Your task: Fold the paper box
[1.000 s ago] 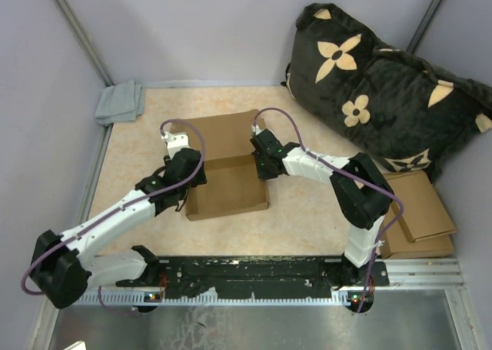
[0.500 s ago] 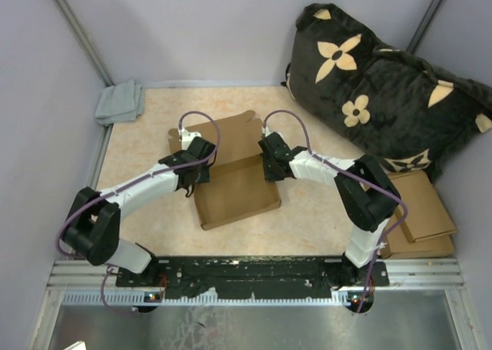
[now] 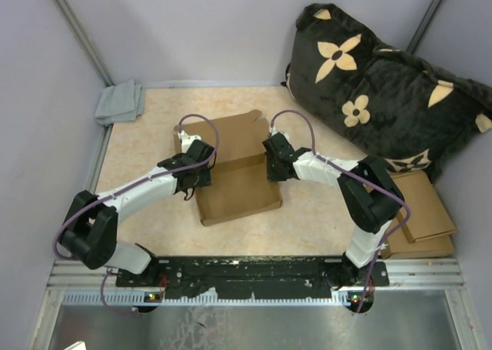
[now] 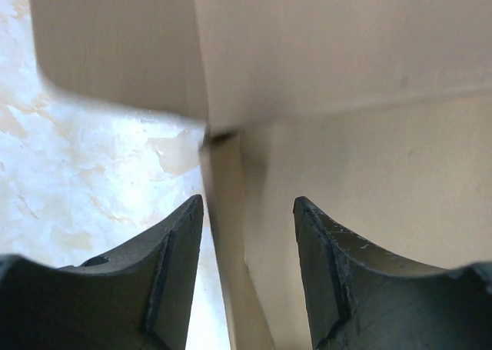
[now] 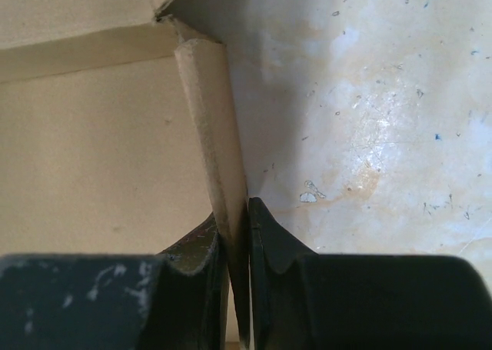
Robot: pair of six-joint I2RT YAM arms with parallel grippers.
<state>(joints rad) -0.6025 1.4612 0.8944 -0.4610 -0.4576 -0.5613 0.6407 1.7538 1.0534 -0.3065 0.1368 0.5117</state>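
The paper box (image 3: 240,190) is a shallow brown cardboard tray on the tabletop, with its lid flap (image 3: 231,133) lying flat behind it. My left gripper (image 3: 197,173) is at the tray's left wall. In the left wrist view its jaws (image 4: 246,205) stand open astride that upright wall (image 4: 231,277), with a gap on both sides. My right gripper (image 3: 274,164) is at the tray's right wall. Seen from the right wrist, the right gripper (image 5: 233,211) is shut on the wall (image 5: 206,111), pinching the cardboard edge between both fingers.
A large black pillow with tan flowers (image 3: 384,81) fills the back right corner. A stack of flat cardboard pieces (image 3: 419,215) lies at the right edge. A grey cloth (image 3: 121,102) sits in the back left corner. Grey walls enclose the table.
The box has slid right and turned slightly, held by the right gripper. The left arm has shifted and its gripper has moved lower at the left wall.
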